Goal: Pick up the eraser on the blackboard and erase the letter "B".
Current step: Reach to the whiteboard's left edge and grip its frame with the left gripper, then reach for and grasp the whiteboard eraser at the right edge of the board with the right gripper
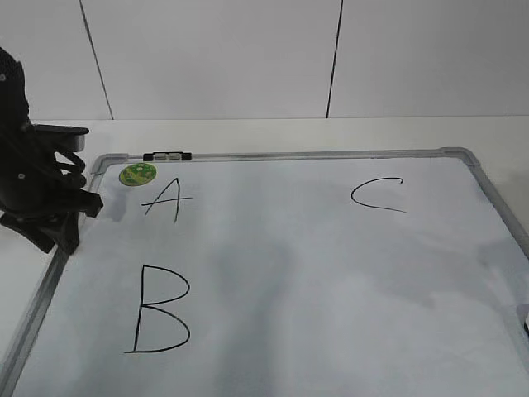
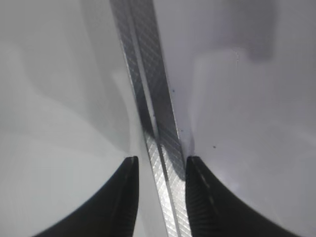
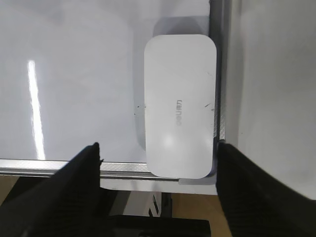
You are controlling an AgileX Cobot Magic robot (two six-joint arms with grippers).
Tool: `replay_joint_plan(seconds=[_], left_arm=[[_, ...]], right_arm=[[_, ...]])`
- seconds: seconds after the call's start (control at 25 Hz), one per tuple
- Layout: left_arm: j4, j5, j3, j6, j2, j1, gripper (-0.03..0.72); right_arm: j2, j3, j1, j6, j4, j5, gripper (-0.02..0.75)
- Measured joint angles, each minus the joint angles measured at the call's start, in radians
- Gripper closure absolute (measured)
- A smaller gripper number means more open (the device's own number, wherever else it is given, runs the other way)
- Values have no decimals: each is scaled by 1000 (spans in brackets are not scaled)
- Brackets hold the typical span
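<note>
The blackboard (image 1: 314, 273) is a white dry-erase board with a grey frame, lying flat. The letter "B" (image 1: 161, 310) is drawn at its near left. The eraser (image 3: 180, 106), a white rounded block, lies on the board (image 3: 74, 74) in a corner against the frame, seen in the right wrist view. My right gripper (image 3: 157, 147) is open and hangs above the eraser's near end, one finger on each side, holding nothing. My left gripper (image 1: 51, 227) is over the board's left frame. In the left wrist view it (image 2: 162, 159) is open, straddling the frame rail (image 2: 148, 74).
An "A" (image 1: 165, 198) and a "C" (image 1: 378, 194) are drawn at the far side of the board. A round green sticker (image 1: 137, 174) sits in the far left corner. A small black-and-white clip (image 1: 167, 155) sits on the far frame. A white wall stands behind the table.
</note>
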Motion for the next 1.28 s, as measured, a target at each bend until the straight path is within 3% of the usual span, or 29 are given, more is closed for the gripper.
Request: replay_joint_plan(seconds=[0.44, 0.68, 0.96, 1.28], left_arm=[[0, -4, 0, 0, 6, 17, 472], [-2, -4, -2, 0, 6, 19, 543], [-20, -4, -2, 0, 6, 19, 549], [-27, -4, -2, 6, 6, 19, 569]], right_arm=[[0, 0, 0, 0, -2, 0, 155], [0, 0, 0, 8, -2, 0, 155], [0, 0, 0, 20, -4, 0, 155], [0, 0, 0, 123, -70, 0, 150]])
